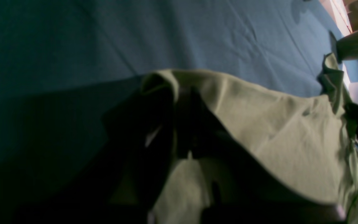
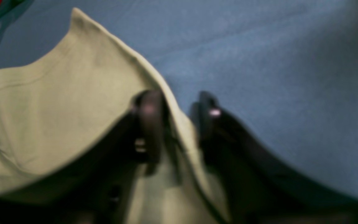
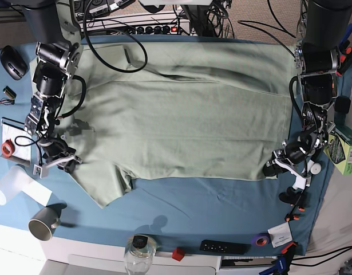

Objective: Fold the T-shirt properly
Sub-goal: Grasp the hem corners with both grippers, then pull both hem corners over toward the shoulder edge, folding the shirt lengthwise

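The pale green T-shirt (image 3: 187, 120) lies spread flat across the blue table cloth (image 3: 210, 212). At the base view's right, my left gripper (image 3: 274, 166) is shut on the shirt's near corner. In the left wrist view its dark fingers (image 1: 194, 124) pinch a raised fold of the T-shirt (image 1: 291, 140). At the base view's left, my right gripper (image 3: 68, 162) sits at the sleeve edge. The right wrist view shows the right gripper (image 2: 179, 118) straddling the lifted edge of the T-shirt (image 2: 57, 109), its jaws narrowed with a small gap still between them.
Along the front edge are a grey mug (image 3: 43, 222), a toppled white cup (image 3: 12, 186), a clear bottle (image 3: 138, 252), a red cube (image 3: 177, 254), a black remote (image 3: 223, 247) and purple tape (image 3: 258, 240). A mouse (image 3: 14, 62) lies far left, a green box (image 3: 347, 150) far right.
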Tool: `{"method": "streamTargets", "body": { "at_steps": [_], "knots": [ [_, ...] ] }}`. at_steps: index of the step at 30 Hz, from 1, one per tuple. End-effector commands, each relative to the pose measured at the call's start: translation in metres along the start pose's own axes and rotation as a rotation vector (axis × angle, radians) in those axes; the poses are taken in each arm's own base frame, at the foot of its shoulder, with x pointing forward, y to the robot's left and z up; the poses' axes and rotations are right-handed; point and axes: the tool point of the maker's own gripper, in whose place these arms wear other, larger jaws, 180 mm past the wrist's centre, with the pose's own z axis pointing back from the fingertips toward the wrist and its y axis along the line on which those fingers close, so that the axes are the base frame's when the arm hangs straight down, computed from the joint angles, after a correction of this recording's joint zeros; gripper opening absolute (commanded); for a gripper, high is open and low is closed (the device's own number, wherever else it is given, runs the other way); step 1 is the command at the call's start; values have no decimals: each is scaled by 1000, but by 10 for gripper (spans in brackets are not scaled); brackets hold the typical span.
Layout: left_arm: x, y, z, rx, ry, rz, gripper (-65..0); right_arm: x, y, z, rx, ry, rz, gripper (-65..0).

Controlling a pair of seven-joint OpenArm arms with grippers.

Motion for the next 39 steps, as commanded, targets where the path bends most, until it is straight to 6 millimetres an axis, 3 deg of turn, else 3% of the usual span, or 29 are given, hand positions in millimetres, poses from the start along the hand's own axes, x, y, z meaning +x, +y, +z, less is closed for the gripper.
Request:
{"method": "streamTargets", "body": {
  "at_steps": [1, 2, 7, 14, 26, 31, 39],
  "knots": [
    [22, -6, 1, -19, -37, -23, -650, -27, -5, 2, -19, 117, 32, -593],
    [21, -6, 1, -19, -36, -23, -650, -29, -6, 2, -21, 114, 32, -650],
    [22, -6, 2, -19, -37, -24, -650, -25, -7, 3, -21, 90, 35, -650],
    [39, -21, 12, -113, -78, -82, -650, -2, 19, 6, 106, 28, 103, -650],
    [51, -20, 27, -155, -80, -40, -650, 32, 49, 19, 250, -47, 100, -650],
    [49, -16, 35, -164, -67, -11, -650, 43, 58, 35, 284, -66, 105, -650],
    [32, -20, 48, -202, -24, -10, -650, 25, 68, 77, 327, -69, 170, -650]
  ]
}}
